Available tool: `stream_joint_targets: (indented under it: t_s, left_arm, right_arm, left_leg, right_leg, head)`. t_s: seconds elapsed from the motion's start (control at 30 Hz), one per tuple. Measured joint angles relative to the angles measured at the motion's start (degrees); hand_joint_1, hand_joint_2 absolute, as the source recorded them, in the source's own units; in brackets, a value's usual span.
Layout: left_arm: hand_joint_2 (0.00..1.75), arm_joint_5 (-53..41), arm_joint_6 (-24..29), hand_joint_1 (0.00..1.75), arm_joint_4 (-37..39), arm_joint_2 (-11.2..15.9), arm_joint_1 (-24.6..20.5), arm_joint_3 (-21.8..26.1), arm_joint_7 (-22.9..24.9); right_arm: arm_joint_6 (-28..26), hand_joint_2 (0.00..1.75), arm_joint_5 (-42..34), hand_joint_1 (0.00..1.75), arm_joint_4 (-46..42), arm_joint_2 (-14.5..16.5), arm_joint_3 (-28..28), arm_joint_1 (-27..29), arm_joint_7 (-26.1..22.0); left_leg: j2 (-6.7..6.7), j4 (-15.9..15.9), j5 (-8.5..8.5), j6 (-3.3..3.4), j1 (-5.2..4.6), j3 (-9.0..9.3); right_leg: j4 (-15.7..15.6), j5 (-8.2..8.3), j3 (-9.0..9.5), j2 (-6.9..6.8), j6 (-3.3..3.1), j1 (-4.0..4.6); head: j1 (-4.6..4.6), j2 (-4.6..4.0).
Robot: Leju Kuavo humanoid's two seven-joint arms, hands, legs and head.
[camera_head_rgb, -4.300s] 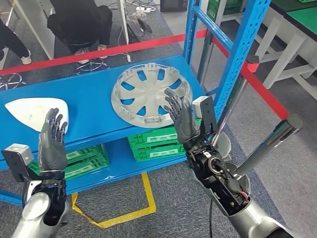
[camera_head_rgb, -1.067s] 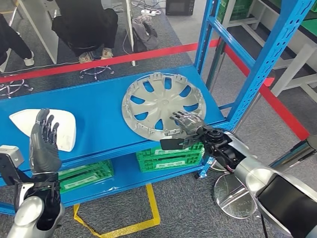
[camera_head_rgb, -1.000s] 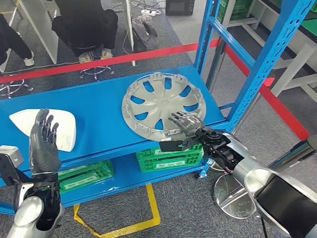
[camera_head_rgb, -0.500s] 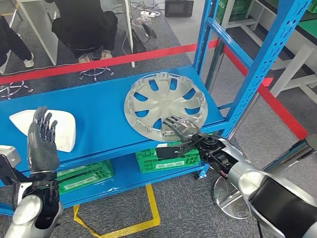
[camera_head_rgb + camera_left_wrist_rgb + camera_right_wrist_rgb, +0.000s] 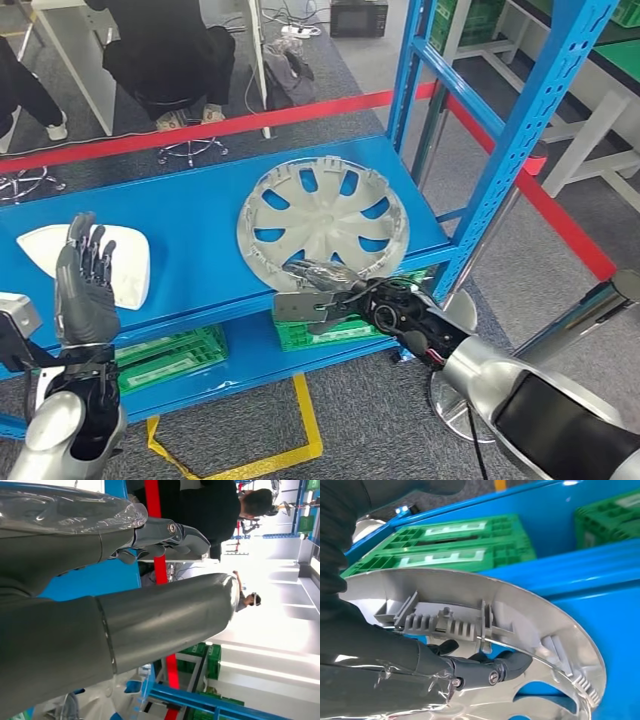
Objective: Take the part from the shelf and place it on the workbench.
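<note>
A grey wheel cover [image 5: 324, 213] lies inner side up on the blue shelf [image 5: 196, 215], its near rim reaching the shelf's front edge. My right hand [image 5: 317, 283] is at that near rim. Its fingers [image 5: 486, 669] lie stretched out across the cover's inner face [image 5: 546, 645], just past the clip ridge, and I see no grip closed on the rim. My left hand [image 5: 84, 290] is raised with its fingers [image 5: 170, 532] spread and holds nothing. It stands in front of a white panel [image 5: 134, 262] at the shelf's left.
Green crates [image 5: 175, 348] [image 5: 341, 328] sit on the lower shelf. Blue uprights [image 5: 521, 125] rise at the right. A red barrier tape [image 5: 226, 120] runs behind, with a seated person [image 5: 162, 50] beyond it. Yellow floor marking [image 5: 306, 415] and a round metal base [image 5: 451, 400] lie below.
My right hand has come down from a raised pose to the cover's near rim and slid left along it. The view shifted a little. My left hand has stayed raised.
</note>
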Motion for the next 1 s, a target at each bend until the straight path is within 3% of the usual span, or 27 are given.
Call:
stream_joint_targets:
  t_s: [0.6,1.0]
  left_arm:
    - [0.00,-0.6,-0.4,0.00,0.3,0.0,-0.2,0.0,-0.1]
    - [0.00,-0.7,-0.8,0.00,0.3,0.0,-0.3,0.0,0.0]
  right_arm:
    - [-1.5,1.75,-1.4,0.00,-4.1,0.0,1.3,1.5,1.2]
    - [-6.7,1.75,10.4,0.00,-0.5,-0.5,3.1,0.3,1.8]
  left_leg:
    - [-0.01,-0.1,-0.05,-0.05,0.00,-0.03]
    - [-0.01,-0.1,-0.05,-0.05,-0.01,-0.04]
  right_leg:
    - [0.0,-0.07,-0.04,0.00,-0.06,0.00]
    - [0.0,-0.07,-0.05,-0.03,-0.07,-0.03]
  head:
    - [0.01,0.00]
    - [0.02,0.00]
